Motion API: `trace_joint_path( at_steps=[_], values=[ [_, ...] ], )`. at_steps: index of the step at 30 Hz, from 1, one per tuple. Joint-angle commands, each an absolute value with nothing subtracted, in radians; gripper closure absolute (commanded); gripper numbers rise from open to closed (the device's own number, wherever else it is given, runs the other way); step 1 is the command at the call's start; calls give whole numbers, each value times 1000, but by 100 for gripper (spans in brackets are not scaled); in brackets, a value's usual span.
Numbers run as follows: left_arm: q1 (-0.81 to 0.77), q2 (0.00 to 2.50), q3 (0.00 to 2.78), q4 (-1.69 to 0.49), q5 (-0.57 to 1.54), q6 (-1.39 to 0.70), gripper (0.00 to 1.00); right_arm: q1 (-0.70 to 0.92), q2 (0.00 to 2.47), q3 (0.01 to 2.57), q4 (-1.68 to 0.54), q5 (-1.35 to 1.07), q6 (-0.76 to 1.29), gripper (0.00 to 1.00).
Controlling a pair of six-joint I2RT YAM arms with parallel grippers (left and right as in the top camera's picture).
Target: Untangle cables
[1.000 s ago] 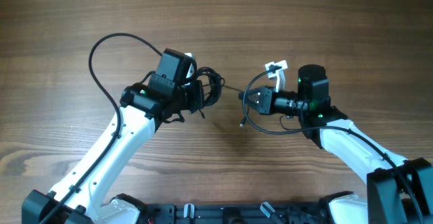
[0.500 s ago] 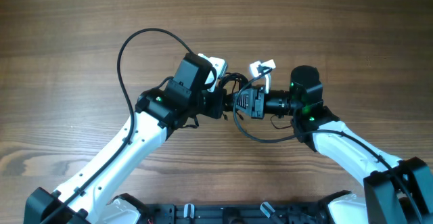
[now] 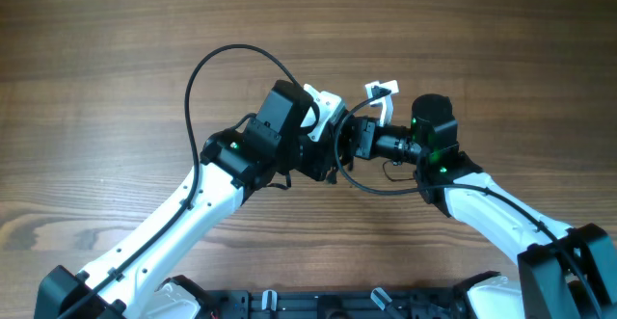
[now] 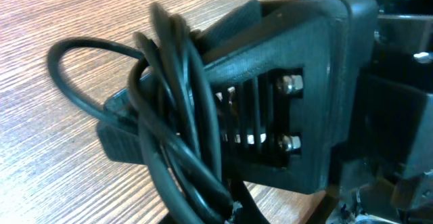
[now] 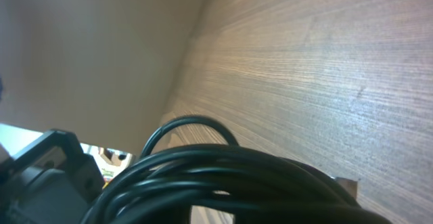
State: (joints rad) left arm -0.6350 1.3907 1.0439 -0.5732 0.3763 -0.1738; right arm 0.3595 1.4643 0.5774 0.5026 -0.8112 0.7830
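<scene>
Since the earlier overhead frames, the left arm has been swung to the right, so that the left gripper is now set directly against the right gripper near the middle of the table. One second earlier the two were well apart. The right arm has been shifted slightly to the left.

The cables are gathered in a tangled coil between the two grippers. In the left wrist view, several black strands are crossed over one another in front of the right gripper's body, and one loop is thrown out to the left above the wood. In the right wrist view, the same bundle is spread across the bottom of the frame, with one loop raised above it.

The left gripper's fingers are closed on the cables. The right gripper's fingers are hidden by the bundle and by the left gripper in every view; they are slightly open, but whether a strand is held by them cannot be told.

A thicker arm wire is arched in a wide loop from the left arm to its wrist.
</scene>
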Motion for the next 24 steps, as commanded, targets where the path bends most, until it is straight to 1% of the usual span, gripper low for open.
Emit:
trace_joint_path(
  at_steps=[1, 2, 4, 5, 8, 11, 13, 15, 17, 19, 22, 24],
  values=[
    [-654, 1376, 1050, -585, 511, -147, 96, 355, 1462, 580, 517, -768, 789, 55],
    [-645, 1376, 1050, -585, 511, -164, 96, 343, 1462, 580, 519, -809, 788, 51],
    [-613, 1376, 1050, -586, 504, -219, 96, 309, 1460, 580, 519, -880, 788, 38],
    [-596, 1376, 1050, -587, 505, -234, 96, 286, 1460, 580, 519, -912, 789, 34],
    [-550, 1376, 1050, -585, 505, -256, 96, 200, 1460, 580, 519, -1025, 789, 29],
    [-501, 1376, 1050, -574, 505, -278, 96, 100, 1460, 580, 519, -1154, 785, 28],
    [-485, 1376, 1050, -561, 505, -290, 96, 69, 1460, 580, 518, -1187, 736, 28],
    [-475, 1376, 1050, -535, 505, -349, 96, 72, 1460, 580, 501, -1199, 618, 28],
    [-466, 1376, 1050, -508, 505, -419, 96, 89, 1460, 580, 456, -1199, 498, 26],
    [-453, 1376, 1050, -488, 519, -487, 96, 111, 1461, 580, 396, -1194, 370, 26],
    [-422, 1376, 1050, -479, 622, -491, 96, 135, 1461, 580, 305, -1127, 226, 28],
    [-401, 1376, 1050, -479, 688, -491, 96, 144, 1461, 580, 287, -1094, 181, 29]
  ],
)
